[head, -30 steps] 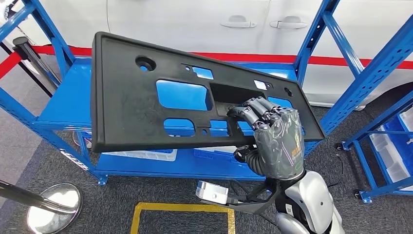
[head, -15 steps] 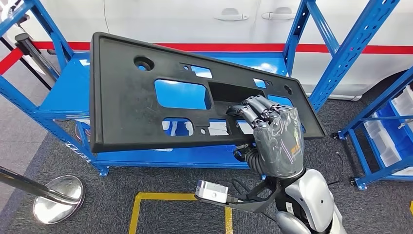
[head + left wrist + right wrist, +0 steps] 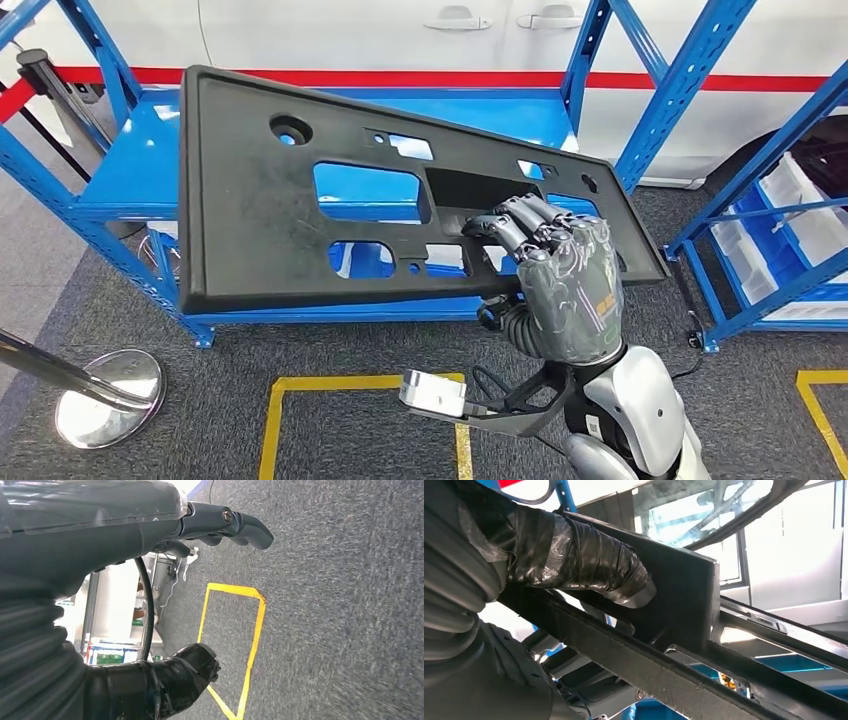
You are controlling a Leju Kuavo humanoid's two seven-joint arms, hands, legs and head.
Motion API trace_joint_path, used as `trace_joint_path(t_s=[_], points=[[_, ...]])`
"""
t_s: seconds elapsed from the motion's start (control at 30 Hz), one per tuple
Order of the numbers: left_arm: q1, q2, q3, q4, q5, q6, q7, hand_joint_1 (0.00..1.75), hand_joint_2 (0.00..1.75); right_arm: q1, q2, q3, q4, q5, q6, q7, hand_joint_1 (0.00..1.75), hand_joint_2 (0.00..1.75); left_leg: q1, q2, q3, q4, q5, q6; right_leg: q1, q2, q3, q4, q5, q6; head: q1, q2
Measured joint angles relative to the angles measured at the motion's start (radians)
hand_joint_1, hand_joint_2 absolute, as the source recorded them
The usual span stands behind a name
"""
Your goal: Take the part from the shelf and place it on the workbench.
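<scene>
Blue shelving (image 3: 130, 170) stands over grey carpet with a white car behind it, and yellow floor tape (image 3: 300, 385) lies at 6 o'clock. The right hand (image 3: 560, 275) grasps the black part (image 3: 250, 220) by its near edge, fingers hooked through a cutout at 4 o'clock, likely so the wide panel cannot slip while carried clear of the shelf. The left hand (image 3: 150, 525) hangs over the carpet, holding nothing, fingers loosely extended.
</scene>
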Motion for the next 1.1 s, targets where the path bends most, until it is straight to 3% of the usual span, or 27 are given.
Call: trace_joint_path(t_s=[0.07,0.1,0.2,0.27,0.33,0.37,0.4,0.43,0.5,0.57,0.63,0.7,0.77,0.83,0.87,0.9,0.93,0.97,1.0,1.03,1.1], points=[[-0.001,-0.001,0.000,0.000,-0.001,0.000,0.000,0.00,1.75,-0.002,0.000,0.000,0.000,0.000,0.000,0.000,1.75,1.75,-0.002,0.000,-0.015,0.009,0.011,-0.009,0.006,-0.003,0.089,-0.133,0.004,-0.012,0.000,0.000],[-0.001,-0.001,0.000,0.000,-0.001,0.000,0.000,0.00,1.75,-0.004,0.000,0.000,0.000,0.000,0.000,0.000,1.75,1.75,-0.002,0.000,-0.019,0.011,0.017,-0.016,0.010,-0.003,0.110,-0.169,-0.003,-0.019,0.000,0.000],[0.001,-0.001,0.000,0.000,-0.001,0.000,0.000,0.00,1.75,-0.007,0.000,0.001,0.000,0.000,0.000,0.000,1.75,1.75,0.000,-0.002,-0.026,0.011,0.026,-0.035,0.008,-0.004,0.102,-0.188,0.014,-0.039,0.002,0.000],[0.001,-0.001,0.000,0.000,-0.002,0.000,0.000,0.00,1.75,-0.009,0.000,0.001,0.000,0.002,0.000,0.001,1.75,1.75,0.001,-0.006,-0.048,0.060,-0.032,-0.044,0.002,-0.008,0.083,-0.197,0.038,-0.055,0.001,0.000],[0.001,0.000,0.000,0.000,-0.002,0.001,0.000,0.00,1.75,-0.011,0.000,0.001,0.003,0.003,0.001,0.003,1.75,1.75,0.003,-0.009,-0.081,0.173,-0.128,-0.050,0.002,-0.009,0.058,-0.198,0.059,-0.061,0.000,0.000],[0.001,0.001,0.000,0.000,-0.002,0.001,0.000,0.00,1.75,-0.011,0.000,0.001,0.005,0.004,0.002,0.004,1.75,1.75,0.004,-0.009,-0.093,0.231,-0.157,-0.054,0.002,-0.009,0.046,-0.196,0.068,-0.060,0.000,0.000],[0.001,0.002,0.000,0.000,-0.002,0.002,0.000,0.00,1.75,-0.011,0.000,0.001,0.007,0.003,0.005,0.005,1.75,1.75,0.006,-0.009,-0.094,0.269,-0.163,-0.057,0.001,-0.009,0.033,-0.194,0.078,-0.058,0.000,0.000],[0.001,0.002,0.000,0.000,-0.002,0.002,0.000,0.00,1.75,-0.011,0.000,0.002,0.010,0.001,0.011,0.007,1.75,1.75,0.008,-0.009,-0.079,0.275,-0.148,-0.060,0.000,-0.009,0.020,-0.191,0.086,-0.055,0.000,0.000],[0.001,0.002,0.000,0.000,-0.002,0.002,-0.001,0.00,1.75,-0.012,0.000,0.002,0.017,-0.008,0.026,0.011,1.75,1.75,0.014,-0.009,0.000,0.183,-0.094,-0.066,-0.004,-0.009,-0.003,-0.182,0.100,-0.044,0.000,0.000],[0.000,0.002,0.000,0.000,0.000,0.001,-0.001,0.00,1.75,-0.017,0.000,0.002,0.023,-0.025,0.042,0.015,1.75,1.75,0.014,-0.016,0.087,0.053,-0.082,-0.066,-0.003,-0.008,-0.023,-0.170,0.110,-0.031,0.000,0.000],[-0.001,0.002,0.000,0.000,0.001,0.002,-0.002,0.00,1.75,-0.021,0.001,0.002,0.029,-0.049,0.056,0.017,1.75,1.75,0.009,-0.022,0.112,0.005,-0.094,-0.057,0.001,-0.007,-0.033,-0.163,0.122,-0.018,0.001,0.000],[-0.001,0.002,0.000,0.000,0.002,0.002,-0.002,0.00,1.75,-0.022,0.001,0.002,0.035,-0.065,0.064,0.019,1.75,1.75,0.009,-0.016,0.098,0.005,-0.085,-0.039,0.000,-0.003,-0.040,-0.161,0.127,-0.005,0.001,0.000],[-0.002,0.002,0.000,0.000,0.003,0.002,-0.001,0.00,1.75,-0.023,0.001,0.002,0.040,-0.070,0.066,0.021,1.75,1.75,0.010,-0.003,0.082,0.003,-0.069,-0.016,-0.004,-0.002,-0.059,-0.119,0.077,0.003,0.002,0.000],[-0.002,0.002,0.000,0.000,0.003,0.002,0.000,0.00,1.75,-0.023,0.001,0.002,0.045,-0.072,0.068,0.022,1.75,1.75,0.005,0.012,0.062,0.004,-0.053,0.000,-0.006,-0.003,-0.094,-0.003,-0.020,0.008,0.002,0.000],[-0.002,0.002,0.000,0.000,0.002,0.002,0.000,0.00,1.75,-0.023,0.001,0.002,0.048,-0.072,0.070,0.023,1.75,1.75,0.002,0.019,0.050,0.005,-0.045,0.004,-0.006,-0.003,-0.109,0.060,-0.054,0.010,0.002,0.000],[-0.002,0.002,0.000,0.000,0.002,0.002,0.000,0.00,1.75,-0.023,0.001,0.002,0.051,-0.073,0.072,0.023,1.75,1.75,-0.002,0.026,0.037,0.007,-0.037,0.006,-0.006,-0.003,-0.114,0.107,-0.066,0.010,0.002,0.000],[-0.002,0.002,0.000,0.000,0.002,0.002,0.000,0.00,1.75,-0.023,0.001,0.002,0.054,-0.074,0.074,0.023,1.75,1.75,-0.007,0.033,0.025,0.010,-0.030,0.007,-0.004,-0.003,-0.104,0.121,-0.055,0.007,0.002,0.000],[-0.002,0.002,0.000,0.000,0.002,0.002,0.000,0.00,1.75,-0.023,0.001,0.002,0.056,-0.074,0.075,0.023,1.75,1.75,-0.013,0.040,0.014,0.012,-0.024,0.008,-0.001,-0.005,-0.075,0.098,-0.028,0.000,0.001,0.000],[-0.002,0.002,0.000,0.000,0.002,0.002,0.000,0.00,1.75,-0.023,0.001,0.002,0.058,-0.075,0.075,0.024,1.75,1.75,-0.018,0.047,0.005,0.014,-0.019,0.009,0.005,-0.013,-0.029,0.043,0.000,-0.011,0.001,0.000],[-0.002,0.000,0.000,0.000,0.002,0.001,0.001,0.00,1.75,-0.025,0.001,0.002,0.059,-0.076,0.076,0.024,1.75,1.75,-0.022,0.055,0.000,0.015,-0.013,0.008,0.014,-0.034,0.024,-0.032,0.010,-0.029,0.001,0.000],[-0.002,-0.003,0.000,0.001,0.002,0.000,0.001,0.00,1.75,-0.031,0.002,0.002,0.060,-0.077,0.076,0.024,1.75,1.75,-0.022,0.073,-0.004,0.014,-0.003,0.003,0.032,-0.074,0.101,-0.155,0.004,-0.056,0.001,0.000]])
